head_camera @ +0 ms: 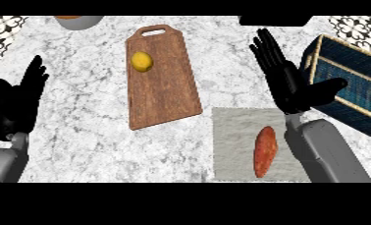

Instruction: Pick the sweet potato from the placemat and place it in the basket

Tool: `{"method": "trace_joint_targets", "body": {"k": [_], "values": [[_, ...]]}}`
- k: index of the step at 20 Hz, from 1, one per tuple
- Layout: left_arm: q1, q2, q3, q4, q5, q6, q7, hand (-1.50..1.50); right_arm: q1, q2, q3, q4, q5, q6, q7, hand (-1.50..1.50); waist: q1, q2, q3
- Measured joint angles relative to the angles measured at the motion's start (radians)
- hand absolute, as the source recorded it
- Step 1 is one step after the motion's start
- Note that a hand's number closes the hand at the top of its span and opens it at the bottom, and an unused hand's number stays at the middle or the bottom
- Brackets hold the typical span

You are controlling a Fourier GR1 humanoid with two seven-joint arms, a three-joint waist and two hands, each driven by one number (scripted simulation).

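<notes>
Head view: sweet potato lies on the placemat, lower right — right hand open above it, beside the basket; a grasp at its tapered end could slip.

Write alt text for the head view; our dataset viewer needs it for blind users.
A sweet potato lies on a grey placemat on a marble counter, with the open right hand above it beside a dark blue basket. A lemon sits on a wooden cutting board; the left hand rests open at the left edge.
</notes>
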Motion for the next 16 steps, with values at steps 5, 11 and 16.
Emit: {"method": "trace_joint_targets", "body": {"k": [5,11,16], "values": [[0.078,-0.086,-0.05,0.037,0.032,-0.038,0.017,0.0,0.006,-0.019,-0.058,-0.02,-0.046,0.055,-0.024,1.5,0.007,-0.003,0.03],[0.162,-0.147,-0.106,0.057,0.069,-0.117,0.018,0.0,0.07,0.03,0.1,-0.1,0.079,0.091,-0.106,-1.5,0.01,-0.011,0.042],[0.203,-0.153,-0.11,0.037,0.07,-0.133,-0.002,0.0,0.124,0.067,0.249,-0.172,0.313,-0.108,-0.007,-1.5,0.004,-0.018,0.045]]}}
